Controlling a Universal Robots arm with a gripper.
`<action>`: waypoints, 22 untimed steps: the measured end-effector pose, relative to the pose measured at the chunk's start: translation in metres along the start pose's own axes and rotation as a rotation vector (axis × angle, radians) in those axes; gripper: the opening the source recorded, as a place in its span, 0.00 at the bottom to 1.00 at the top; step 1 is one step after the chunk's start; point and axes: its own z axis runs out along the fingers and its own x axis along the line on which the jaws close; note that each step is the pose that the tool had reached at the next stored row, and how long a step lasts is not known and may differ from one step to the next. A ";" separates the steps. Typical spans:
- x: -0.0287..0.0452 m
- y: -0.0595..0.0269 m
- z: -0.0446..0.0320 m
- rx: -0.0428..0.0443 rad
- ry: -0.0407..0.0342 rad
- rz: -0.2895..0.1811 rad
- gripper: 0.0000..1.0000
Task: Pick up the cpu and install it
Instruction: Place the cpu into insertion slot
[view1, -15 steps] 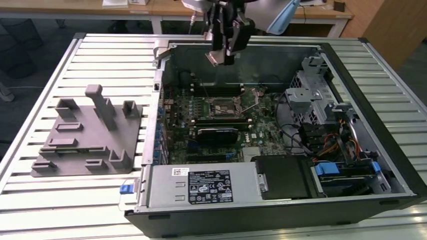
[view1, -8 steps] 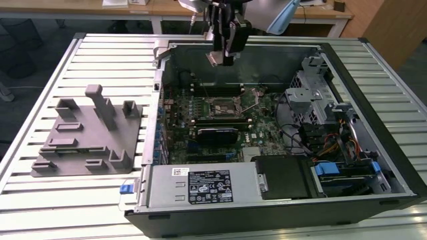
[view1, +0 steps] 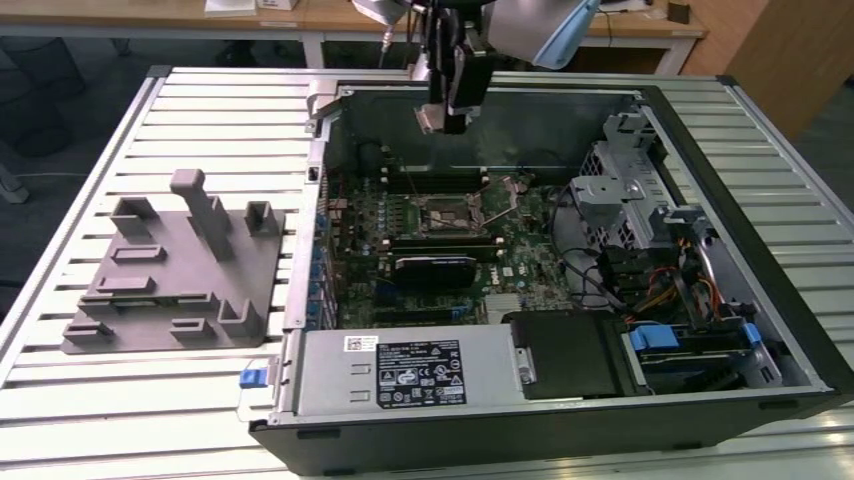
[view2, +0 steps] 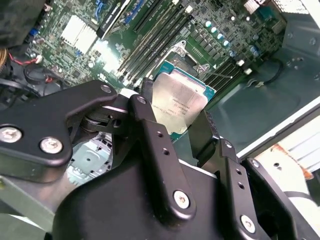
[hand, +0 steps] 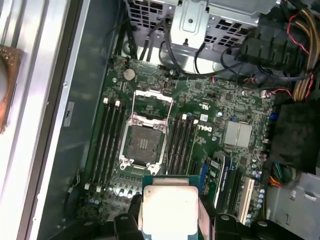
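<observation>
Black jointed metal links studded with silver screw heads belong to the claw (view2: 175, 125), and in both wrist views they run down to two dark fingers (view2: 150, 105) closed on opposite edges of the cpu (view2: 179, 100). This chip is a flat square with a pale, brushed silvery top plate on a thin green rim. Faint lines of engraved print cross the plate, too small to make out.

In the first wrist view the cpu (hand: 169, 207) hangs in the claw (hand: 170, 220) above the green motherboard (hand: 200, 120), near the socket (hand: 142, 142) but apart from it. The socket's metal frame is flipped open, with rows of long black memory slots (hand: 111, 140) on either side. A small ribbed silver heatsink (hand: 239, 134) sits on the board beside some white lettering.

In the exterior view the claw (view1: 445, 120) is above the far part of the open computer case (view1: 534, 440), higher than the socket (view1: 451, 210). A grey metal power supply (view1: 400, 370) at the near wall carries a black label and a smaller white one, both densely printed. The case rests on a slatted aluminium surface (view1: 134, 400). At the exterior view's left stands a grey plastic fixture (view1: 174, 270) with upright posts.
</observation>
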 end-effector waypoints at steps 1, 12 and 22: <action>0.0001 0.0000 0.0002 0.0003 -0.0001 0.012 0.53; 0.0016 0.0002 0.0013 0.0019 -0.0007 0.058 0.53; 0.0019 0.0003 0.0016 0.0019 -0.0007 0.061 0.53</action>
